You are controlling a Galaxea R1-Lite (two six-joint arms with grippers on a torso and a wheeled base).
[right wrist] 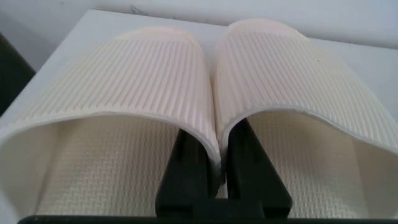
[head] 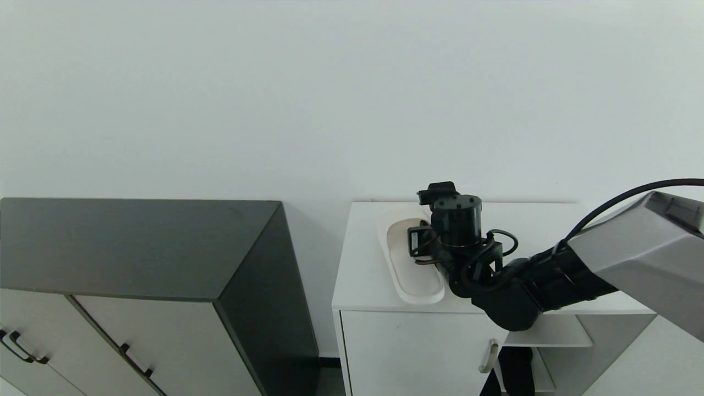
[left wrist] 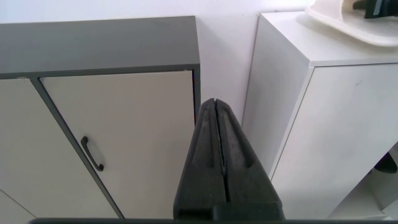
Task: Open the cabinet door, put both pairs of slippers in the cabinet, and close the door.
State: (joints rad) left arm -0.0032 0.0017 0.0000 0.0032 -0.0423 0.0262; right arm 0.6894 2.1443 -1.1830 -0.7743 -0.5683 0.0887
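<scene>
A pair of cream slippers [right wrist: 124, 93] is seen lying side by side on top of the white cabinet [head: 363, 275], toes turned toward the wall [head: 352, 82] behind the cabinet and heels toward its front edge. The right gripper [right wrist: 217, 180] is held over the cabinet top, at the open heel ends of the slippers. One black finger [right wrist: 186, 174] is pushed under the ribbed strap of one slipper and the other finger under the strap of its neighbour, so that the two adjoining strap edges are pinched between them. The soles are seen resting on the cabinet top. On the front of the white cabinet a door [head: 412, 352] is set, with a pale handle [head: 488, 355] at its edge, and open shelves [head: 550, 330] are seen beside that door. The left gripper [left wrist: 216, 155] is held low, in front of the gap between the white cabinet and a dark-topped cabinet [head: 137, 242] that stands just beside it. Its two fingers are pressed flat together with nothing between them. Pale doors with dark handles [left wrist: 92, 154] are carried on the front of the dark-topped cabinet.
</scene>
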